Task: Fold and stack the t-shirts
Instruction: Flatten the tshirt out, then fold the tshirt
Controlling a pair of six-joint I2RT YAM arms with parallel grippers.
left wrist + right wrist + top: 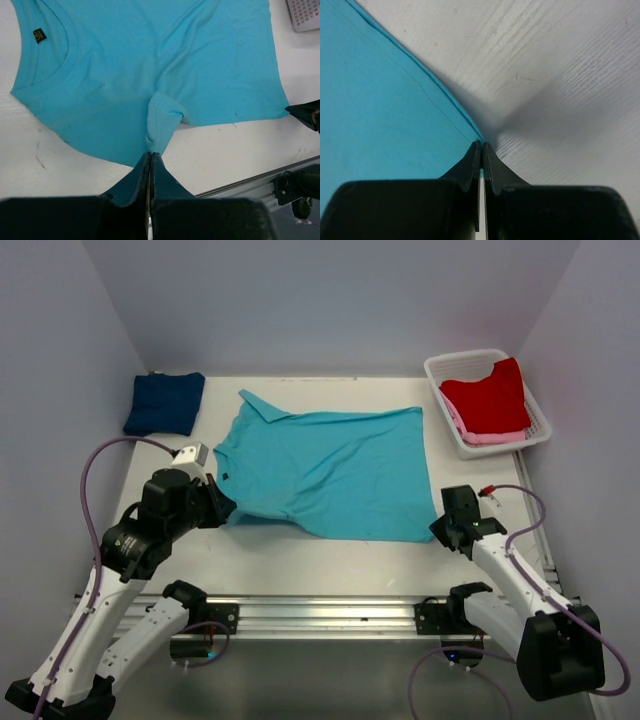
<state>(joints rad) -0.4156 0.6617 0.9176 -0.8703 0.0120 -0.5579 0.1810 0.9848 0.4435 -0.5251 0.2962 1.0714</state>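
A turquoise t-shirt lies spread flat on the white table, collar to the left. My left gripper is shut on its near sleeve, which bunches at the fingertips in the left wrist view. My right gripper is shut on the shirt's near hem corner, seen pinched in the right wrist view. A folded navy t-shirt lies at the far left. A red t-shirt lies on a pink t-shirt in the basket.
A white slotted plastic basket stands at the far right corner. A metal rail runs along the table's near edge between the arm bases. Grey walls enclose the table on three sides.
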